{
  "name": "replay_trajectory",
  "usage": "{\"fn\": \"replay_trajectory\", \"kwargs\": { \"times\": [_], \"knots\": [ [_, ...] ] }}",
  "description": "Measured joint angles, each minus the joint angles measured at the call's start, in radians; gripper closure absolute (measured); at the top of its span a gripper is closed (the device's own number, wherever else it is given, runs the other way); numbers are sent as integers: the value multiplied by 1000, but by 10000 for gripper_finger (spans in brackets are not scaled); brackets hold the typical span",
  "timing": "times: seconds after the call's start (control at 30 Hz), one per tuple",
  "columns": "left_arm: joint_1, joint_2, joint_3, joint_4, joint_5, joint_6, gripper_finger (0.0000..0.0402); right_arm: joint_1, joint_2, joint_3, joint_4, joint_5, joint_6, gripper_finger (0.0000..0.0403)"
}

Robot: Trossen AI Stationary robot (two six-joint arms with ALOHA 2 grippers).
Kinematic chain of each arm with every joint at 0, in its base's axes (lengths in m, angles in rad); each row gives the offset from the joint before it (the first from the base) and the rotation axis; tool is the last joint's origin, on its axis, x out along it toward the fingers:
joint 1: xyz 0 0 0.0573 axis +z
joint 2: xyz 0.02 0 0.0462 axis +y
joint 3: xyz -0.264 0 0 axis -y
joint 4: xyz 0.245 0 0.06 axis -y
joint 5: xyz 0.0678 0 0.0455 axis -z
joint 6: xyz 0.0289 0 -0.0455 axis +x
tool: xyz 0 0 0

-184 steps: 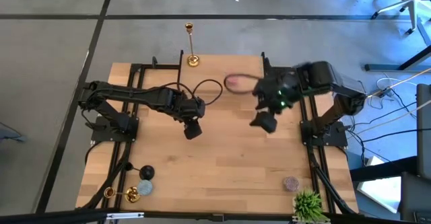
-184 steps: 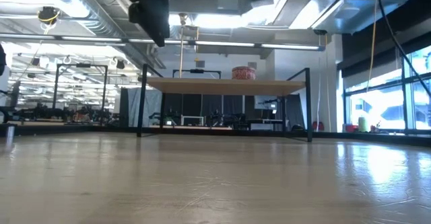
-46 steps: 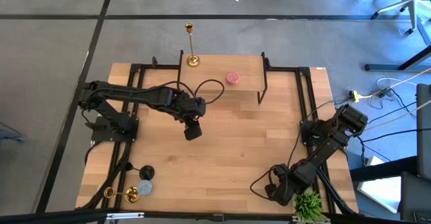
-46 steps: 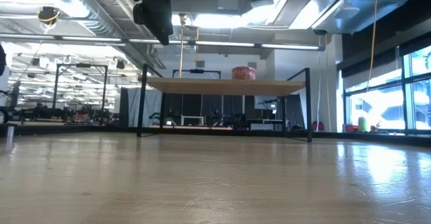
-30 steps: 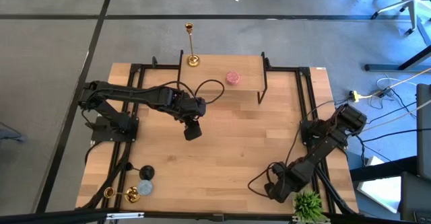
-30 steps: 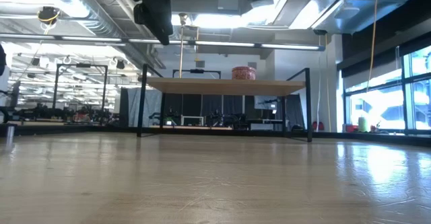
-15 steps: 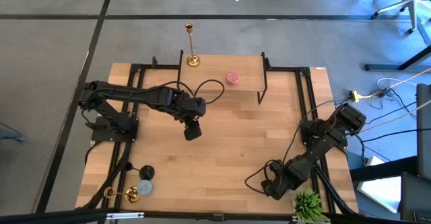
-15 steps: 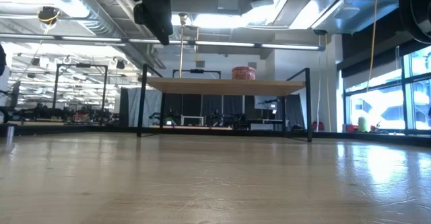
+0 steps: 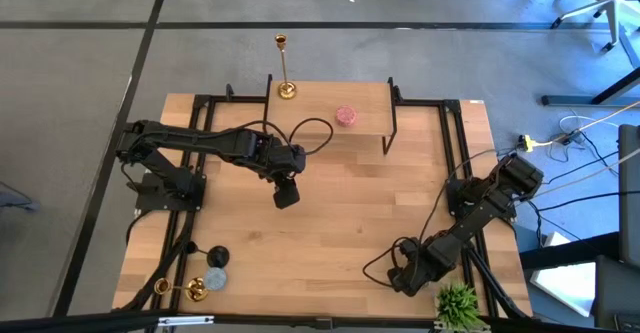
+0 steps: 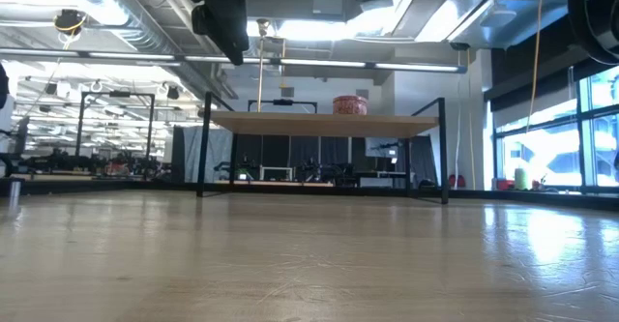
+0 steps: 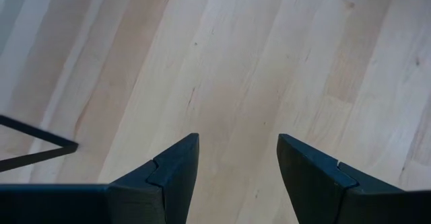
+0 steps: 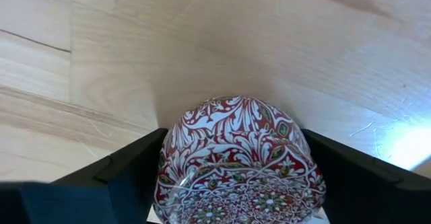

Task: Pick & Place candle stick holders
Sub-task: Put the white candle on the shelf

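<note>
One gold candle stick holder (image 9: 285, 68) stands upright on its round base on the raised wooden shelf (image 9: 365, 101) at the table's far edge; its stem also shows in the low view (image 10: 259, 71). The second gold holder (image 9: 180, 289) lies on its side at the near left corner. My left gripper (image 9: 285, 195) hangs open and empty over the middle of the table, with bare wood between its fingers (image 11: 236, 170). My right gripper (image 9: 398, 276), near the table's near right corner, is shut on a red-and-white patterned round piece (image 12: 236, 163). My right gripper pinches the patterned round piece between its two fingers, which lie on its two opposite sides (image 12: 170, 167). The fingers (image 12: 128, 173) come slanting down from the table's right. Whether the piece rests on the table or is lifted clear, I cannot tell.
A pink round object (image 9: 345, 116) sits on the shelf beside the upright holder. A black disc (image 9: 217, 257) and a grey-blue disc (image 9: 215, 278) lie by the fallen holder. A green plant (image 9: 456, 303) stands at the near right edge.
My right gripper has gone a long way down and toward the table's near edge. A dark part of its arm has come into the low view's top right corner. My left arm has kept still.
</note>
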Motion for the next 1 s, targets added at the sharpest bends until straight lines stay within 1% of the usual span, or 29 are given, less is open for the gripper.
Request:
{"fn": "replay_trajectory", "kwargs": {
  "times": [0.17, 0.3, 0.43, 0.57, 0.7, 0.87, 1.0],
  "knots": [
    [0, 0, 0, 0, -15, 0, 203, -1, 0, 0, 12, -11, -6, 65],
    [0, 0, 0, 0, -17, 0, 203, -7, 0, 0, 26, -35, -3, 56],
    [0, 0, 0, 0, -19, 0, 203, -7, 1, -1, 34, -39, -3, 46],
    [0, 0, 0, 0, -19, 0, 203, -7, 1, 0, 33, -39, -3, 48],
    [0, 0, 0, 0, -19, 0, 203, -8, 1, 0, 33, -40, -4, 64],
    [0, 0, 0, 0, -19, 0, 203, -9, 1, 0, 25, -51, 12, 107],
    [0, 0, 0, 0, -19, 5, 203, -40, 1, 1, 20, -63, -7, 107]
  ]
}}
